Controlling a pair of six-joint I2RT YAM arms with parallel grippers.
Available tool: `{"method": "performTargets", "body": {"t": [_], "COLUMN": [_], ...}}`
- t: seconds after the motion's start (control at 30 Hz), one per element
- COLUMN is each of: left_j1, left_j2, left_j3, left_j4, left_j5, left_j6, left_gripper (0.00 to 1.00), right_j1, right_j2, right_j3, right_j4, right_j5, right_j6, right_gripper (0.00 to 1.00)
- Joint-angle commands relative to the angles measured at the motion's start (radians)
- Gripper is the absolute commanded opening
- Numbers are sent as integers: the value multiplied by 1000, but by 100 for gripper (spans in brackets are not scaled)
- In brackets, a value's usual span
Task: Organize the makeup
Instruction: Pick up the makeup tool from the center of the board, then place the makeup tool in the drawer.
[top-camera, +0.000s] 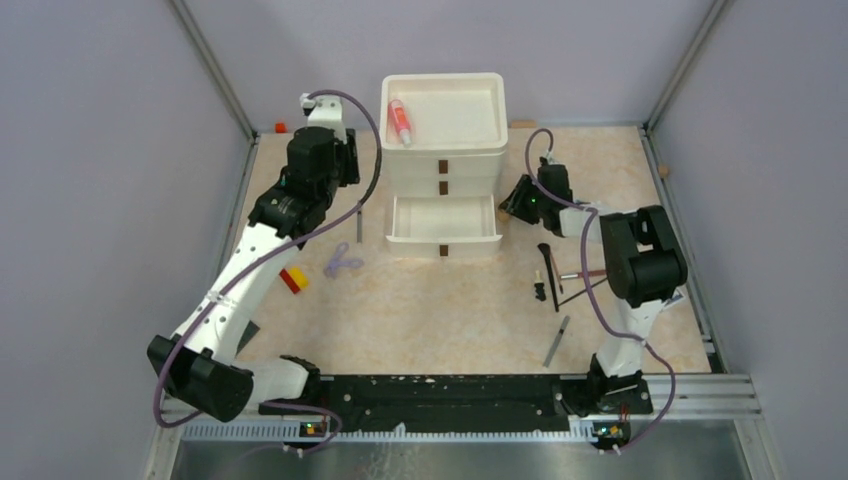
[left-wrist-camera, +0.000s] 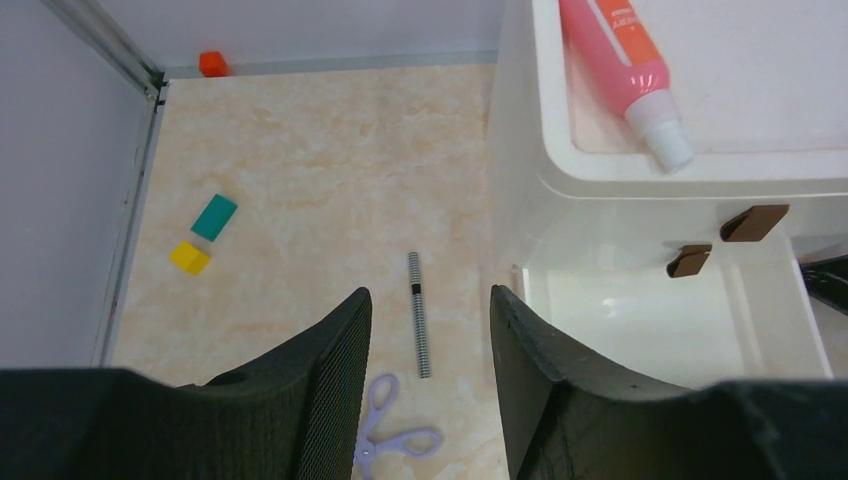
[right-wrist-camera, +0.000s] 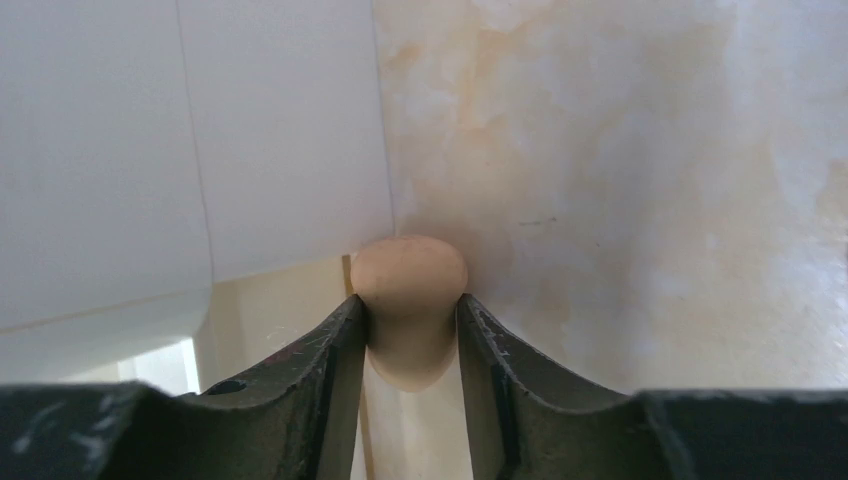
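Two pincers: the right pincer (right-wrist-camera: 410, 300) is clenched on a peach sponge (right-wrist-camera: 410, 262), one finger against each flank; the left pincer (left-wrist-camera: 430, 295) is released, with nothing between its fingers.
Sponge: its long axis runs along the fingers, round end outward, just beside the right wall of the white drawer unit (top-camera: 440, 165), toward the far edge of the surface. Whether it touches the surface cannot be told.
Right arm: the elbow is raised by the right edge and the forearm reaches left to the unit.
Left arm: it stretches from the near left corner toward the far left, with the wrist above the surface.
Silver stick (left-wrist-camera: 418, 315): it lies flat below the left pincer, long axis far to near, with lilac scissors (left-wrist-camera: 390, 440) on its near side.
Pink spray bottle (left-wrist-camera: 620, 60): it lies in the unit's top tray along the left wall, white cap toward the near edge.
Bottom drawer (top-camera: 445, 218): pulled open.
Brushes and pencils (top-camera: 550, 275): scattered toward the right edge.
Surface: beige marbled table (top-camera: 450, 320).
Room: pale lilac-grey walls (top-camera: 100, 150).
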Motion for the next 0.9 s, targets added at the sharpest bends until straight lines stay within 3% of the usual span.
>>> {"method": "performTargets", "body": {"t": [0.0, 0.4, 0.67, 0.87], "left_j1": [1, 5, 17, 23], "left_j2": [-49, -55, -66, -70], "left_j3": [-82, -156, -171, -176], "left_j4": [101, 138, 142, 144], "left_j5": [-52, -69, -69, -69], "left_j6": [34, 53, 52, 53], "left_gripper": [52, 52, 52, 53], "right_j1": [-10, 46, 192, 205], "right_j2": [-105, -540, -514, -409], "right_j3": [-52, -225, -218, -175], "right_j4": [52, -52, 37, 102], "right_j5": [71, 127, 80, 71], "right_j6": [0, -45, 33, 60], "right_gripper": [36, 32, 33, 57]}}
